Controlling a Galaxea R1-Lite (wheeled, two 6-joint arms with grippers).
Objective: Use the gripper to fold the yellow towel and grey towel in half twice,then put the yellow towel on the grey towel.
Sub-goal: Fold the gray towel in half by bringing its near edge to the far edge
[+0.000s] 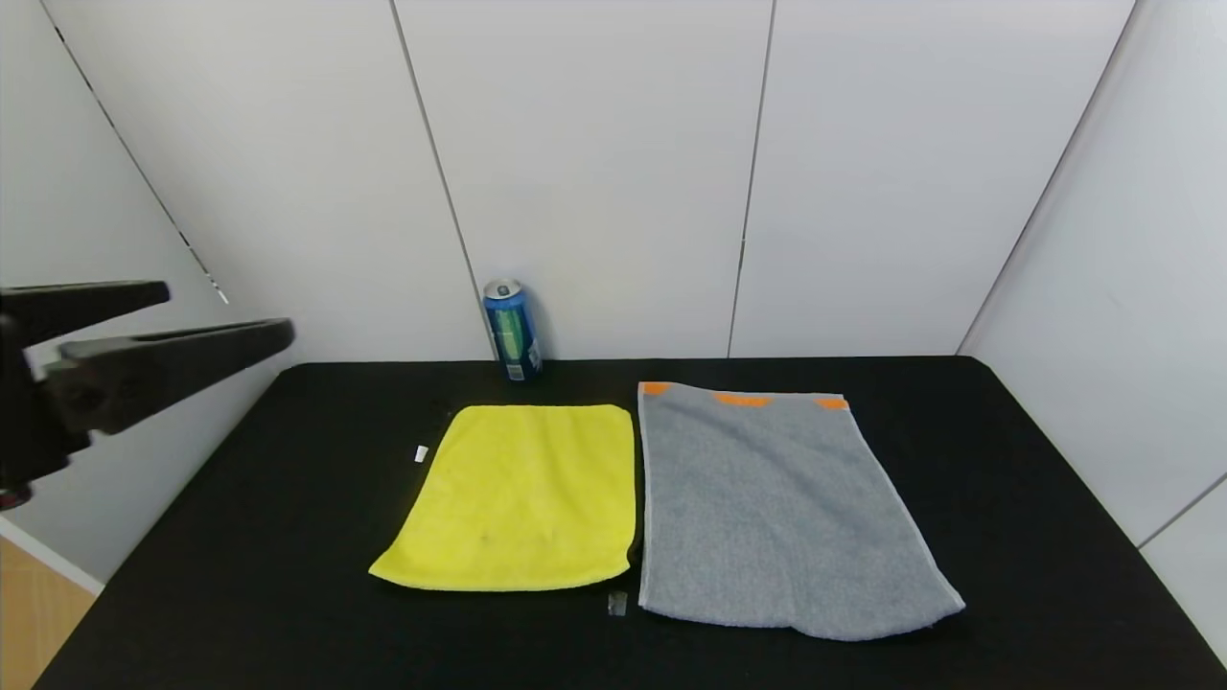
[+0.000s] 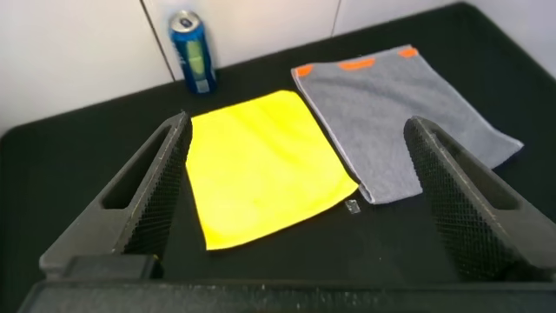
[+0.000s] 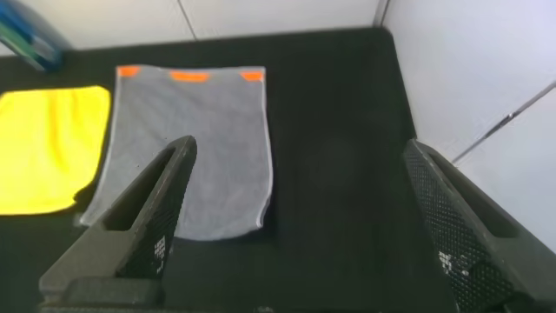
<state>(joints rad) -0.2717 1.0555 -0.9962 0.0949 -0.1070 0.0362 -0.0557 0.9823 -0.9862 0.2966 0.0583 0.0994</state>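
The yellow towel (image 1: pixel 522 494) lies flat on the black table (image 1: pixel 240 537), left of centre, its white tag (image 1: pixel 421 453) at its far left corner. The grey towel (image 1: pixel 776 508) lies flat right beside it, with the orange patches (image 1: pixel 741 400) at its far end. Both also show in the left wrist view: the yellow towel (image 2: pixel 261 165) and the grey towel (image 2: pixel 400 109). My left gripper (image 1: pixel 230 311) is open and empty, raised beyond the table's left edge (image 2: pixel 297 122). My right gripper (image 3: pixel 300 148) is open and empty, high over the table's right side, with the grey towel (image 3: pixel 191 148) below it.
A blue drink can (image 1: pixel 512 329) stands at the back of the table against the white wall, behind the yellow towel. A small clear scrap (image 1: pixel 617 603) lies near the towels' front corners. White panels close off the back and right sides.
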